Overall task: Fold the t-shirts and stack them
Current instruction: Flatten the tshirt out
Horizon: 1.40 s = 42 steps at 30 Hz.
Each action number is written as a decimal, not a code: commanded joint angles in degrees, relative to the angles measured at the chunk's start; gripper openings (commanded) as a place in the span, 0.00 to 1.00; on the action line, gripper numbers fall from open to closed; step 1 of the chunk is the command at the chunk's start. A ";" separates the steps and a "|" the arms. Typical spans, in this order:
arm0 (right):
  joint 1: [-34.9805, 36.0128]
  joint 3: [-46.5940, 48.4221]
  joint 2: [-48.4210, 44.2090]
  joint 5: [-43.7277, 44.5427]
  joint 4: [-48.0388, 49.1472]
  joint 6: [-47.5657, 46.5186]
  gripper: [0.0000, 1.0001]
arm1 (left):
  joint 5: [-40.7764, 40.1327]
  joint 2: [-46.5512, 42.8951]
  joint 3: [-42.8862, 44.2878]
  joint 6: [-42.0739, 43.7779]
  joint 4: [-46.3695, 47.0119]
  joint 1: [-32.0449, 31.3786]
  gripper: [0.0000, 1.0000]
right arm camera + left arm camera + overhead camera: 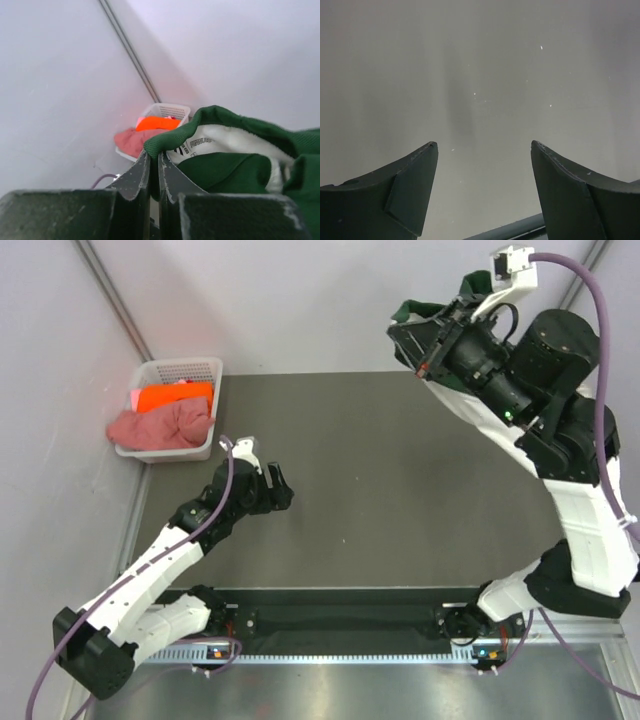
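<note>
While the right arm reaches up high over the far right of the table (400,480), the right gripper (154,162) has its jaws pressed nearly together on a ribbed green edge of the green-and-white t-shirt (225,145), so the cloth is pinched between the two dark fingers (135,175). From the right wrist view the shirt bunches just to the right of the fingertips, a white panel with small black lettering showing between dark green folds. In the top view only a little of that green cloth (408,310) shows, beside the raised right gripper (408,335); the arm hides some of the rest, and I cannot tell how far the shirt hangs. At the far left corner of the table stands the white lattice basket (185,368), with the orange t-shirt (175,397) lying inside it and the pink t-shirt (160,425) heaped on the near side, spilling over the rim. The same basket (167,109) appears small in the right wrist view, with the orange t-shirt (157,123) above the pink t-shirt (131,140). The left gripper (283,490) sits low over the left middle of the table, well apart from the basket and from the right arm. Its jaws stand wide apart with nothing between them, and the left wrist view shows the left gripper (484,150) over bare grey tabletop.
</note>
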 commanded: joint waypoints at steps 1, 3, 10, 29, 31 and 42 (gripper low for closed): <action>1.44 2.90 1.20 2.91 -1.38 -4.20 0.00 | 2.21 -0.63 2.23 0.72 1.69 -0.09 0.80; 1.44 2.45 0.41 6.68 -0.13 -5.17 0.00 | 3.53 -0.54 2.23 0.80 2.22 -0.09 0.81; -0.05 -3.70 -3.55 13.38 1.72 -6.32 0.00 | 11.88 -1.24 0.82 1.77 7.66 -0.09 0.81; -5.85 -34.72 -19.63 23.57 15.07 -6.49 0.00 | 3.05 1.93 -6.29 -1.82 14.97 -22.74 0.82; -6.82 -35.43 -19.90 23.92 14.90 -6.58 0.00 | -1.37 1.40 -8.40 -4.80 15.32 -29.42 0.82; -8.32 -37.27 -19.81 21.64 14.81 -6.23 0.00 | -17.19 20.97 -3.41 -10.00 11.90 -43.07 0.78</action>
